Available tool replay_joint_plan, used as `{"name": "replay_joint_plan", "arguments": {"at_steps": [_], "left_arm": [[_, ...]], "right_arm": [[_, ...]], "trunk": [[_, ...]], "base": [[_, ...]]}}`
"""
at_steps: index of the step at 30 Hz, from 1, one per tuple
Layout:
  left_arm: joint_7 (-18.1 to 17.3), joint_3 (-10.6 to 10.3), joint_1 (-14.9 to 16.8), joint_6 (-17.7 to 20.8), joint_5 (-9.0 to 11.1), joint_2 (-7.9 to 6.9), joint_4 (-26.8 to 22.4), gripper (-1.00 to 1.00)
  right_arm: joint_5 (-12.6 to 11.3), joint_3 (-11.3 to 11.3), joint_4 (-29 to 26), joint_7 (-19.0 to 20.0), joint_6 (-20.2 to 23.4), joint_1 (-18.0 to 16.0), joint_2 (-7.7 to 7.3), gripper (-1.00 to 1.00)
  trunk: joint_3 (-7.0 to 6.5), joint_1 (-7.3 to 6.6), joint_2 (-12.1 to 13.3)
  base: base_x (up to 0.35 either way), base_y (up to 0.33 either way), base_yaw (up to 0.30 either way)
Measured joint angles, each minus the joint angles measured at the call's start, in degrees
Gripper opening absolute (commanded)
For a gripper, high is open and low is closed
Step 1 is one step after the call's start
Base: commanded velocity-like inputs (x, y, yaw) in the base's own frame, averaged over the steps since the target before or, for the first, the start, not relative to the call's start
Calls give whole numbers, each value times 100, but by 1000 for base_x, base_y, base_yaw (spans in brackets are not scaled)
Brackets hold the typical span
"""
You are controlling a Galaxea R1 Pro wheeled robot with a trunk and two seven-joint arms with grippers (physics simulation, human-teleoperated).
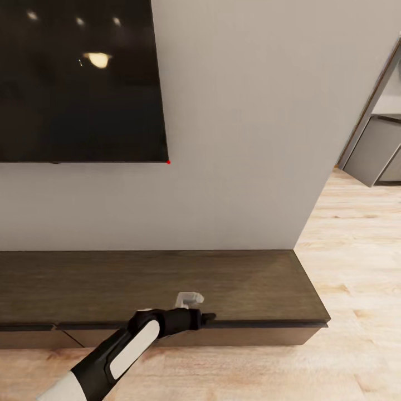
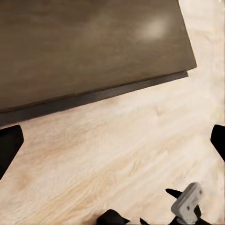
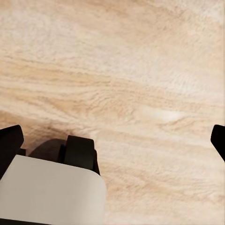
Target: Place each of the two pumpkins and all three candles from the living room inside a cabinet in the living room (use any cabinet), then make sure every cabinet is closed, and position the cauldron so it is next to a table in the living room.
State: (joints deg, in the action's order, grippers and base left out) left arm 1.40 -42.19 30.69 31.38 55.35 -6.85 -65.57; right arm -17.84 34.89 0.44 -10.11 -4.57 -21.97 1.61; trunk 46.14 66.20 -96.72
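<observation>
The cabinet (image 1: 167, 284) is a long, low dark-brown unit against the white wall, and its visible drawer fronts look shut. My left gripper (image 1: 206, 317) hovers over the cabinet's front edge, right of centre, fingers pointing right. In the left wrist view the left gripper (image 2: 112, 145) is open with nothing between its fingertips, looking down on the cabinet's right end (image 2: 93, 47) and the floor. My right gripper (image 3: 112, 143) is open and empty, pointing down at bare wood floor. The pumpkins, candles and cauldron are out of view.
A large black TV (image 1: 78, 78) hangs on the wall above the cabinet. Light wood floor (image 1: 356, 262) runs past the cabinet's right end toward a grey unit (image 1: 379, 150). A white and black robot part (image 3: 51, 187) sits below my right gripper.
</observation>
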Motion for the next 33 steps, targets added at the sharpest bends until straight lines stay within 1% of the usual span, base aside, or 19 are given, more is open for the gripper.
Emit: {"name": "replay_joint_plan", "arguments": {"at_steps": [3,4,7,8,11,13,14,15,16,17,19,20,21,22,23,24,27,29,33], "left_arm": [[0,8,-1,361,11,58,-548,100],[0,8,-2,438,11,89,-622,100],[0,44,7,873,32,432,-831,100],[0,57,14,939,27,494,-852,100],[0,125,57,1181,37,830,-966,100],[0,196,100,1231,34,967,-1031,100],[-20,309,314,1265,56,1080,-1128,100],[-35,328,378,1266,59,1090,-1140,100],[-233,479,536,1255,211,1096,-1159,100],[-687,724,670,1241,382,1054,-1170,100],[-1473,1076,737,1230,463,942,-1182,100],[-2475,1472,767,1225,477,796,-1175,100],[-2773,1659,772,1223,466,721,-1172,100],[-3016,1882,777,1221,466,585,-1178,100],[-3172,2180,785,1227,468,482,-1182,100],[-3217,2372,796,1237,467,451,-1184,100],[-3241,2504,900,1249,466,437,-1171,100],[-3246,2531,953,1249,467,432,-1157,100],[-3251,2554,995,1248,468,411,-1155,100]], "right_arm": [[0,0,0,0,0,0,-5,100],[0,0,0,0,0,0,-6,100],[0,4,0,6,0,0,-17,100],[0,5,0,6,0,0,-17,100],[0,6,0,8,0,0,-20,100],[2,8,0,8,0,0,-20,100],[22,16,0,7,1,0,-19,100],[34,26,0,4,3,0,-17,100],[177,166,-3,-49,31,-2,-5,100],[479,396,-8,-312,54,-11,11,100],[914,619,-26,-1027,63,-22,83,100],[1525,788,-171,-2434,67,-32,273,100],[1816,809,-265,-3062,71,-33,361,100],[2511,971,-351,-3654,98,-34,504,100],[3459,1183,-400,-4026,371,-35,653,100],[4108,1237,-435,-4154,875,-33,719,100],[4770,1291,-545,-4269,1670,-30,783,100],[4999,1313,-737,-4322,1952,-32,802,100],[5339,1320,-984,-4471,2135,-32,813,100]], "trunk": [[0,0,0],[0,0,0],[0,0,0],[0,0,0],[0,0,0],[0,0,0],[-1,0,0],[0,0,0],[0,0,0],[0,0,0],[0,0,0],[-1,0,0],[0,0,0],[0,0,0],[0,0,0],[0,0,0],[0,0,0],[0,0,0],[0,0,0]], "base": [[0,0,0],[0,0,0],[0,0,0],[0,0,0],[0,0,0],[0,0,0],[0,0,0],[0,0,0],[0,0,0],[0,0,0],[0,0,0],[0,0,0],[0,0,0],[0,0,0],[0,0,0],[0,0,0],[0,0,0],[0,0,0],[0,0,0]]}}
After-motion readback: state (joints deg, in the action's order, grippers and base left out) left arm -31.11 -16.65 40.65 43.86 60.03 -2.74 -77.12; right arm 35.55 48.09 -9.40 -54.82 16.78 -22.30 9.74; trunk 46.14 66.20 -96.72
